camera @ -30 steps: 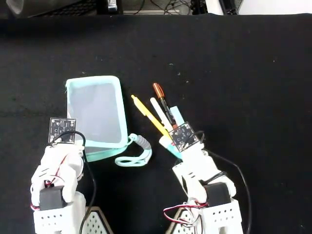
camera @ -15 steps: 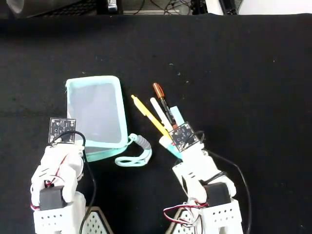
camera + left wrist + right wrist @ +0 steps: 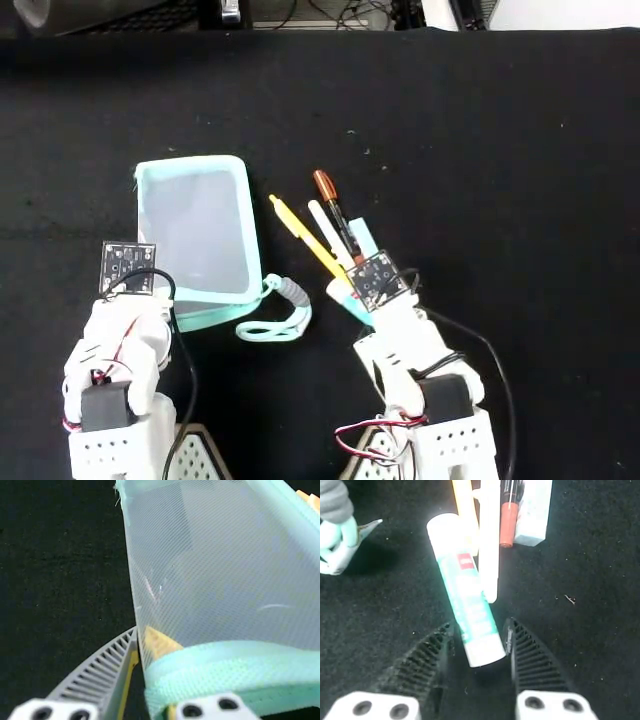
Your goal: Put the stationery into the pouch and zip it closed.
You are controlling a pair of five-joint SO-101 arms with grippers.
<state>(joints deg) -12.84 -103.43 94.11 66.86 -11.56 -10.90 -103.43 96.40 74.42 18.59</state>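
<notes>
Two hands are seen at the near edge of the black cloth-covered surface (image 3: 500, 150). Right hand (image 3: 477, 627): released, with fingers (image 3: 525, 650) set either side of the near end of a white glue stick with a teal label (image 3: 470, 605), which lies flat on the surface. Left hand (image 3: 142, 640): placed at the near corner of a mint-trimmed translucent mesh pouch (image 3: 215, 570). Whether it is clenched cannot be told, as the pouch rim covers one side. The pouch is laid flat, left of the stationery and apart from it. A mint wrist strap with a grey sleeve (image 3: 282, 312) is attached at its near right corner, between pouch and glue stick. Just beyond the glue stick, four items are fanned side by side: a yellow pen (image 3: 300, 232), a white pen (image 3: 326, 232), a brown-capped marker (image 3: 330, 205) and a pale blue block eraser (image 3: 362, 236). All stationery is outside the pouch.
</notes>
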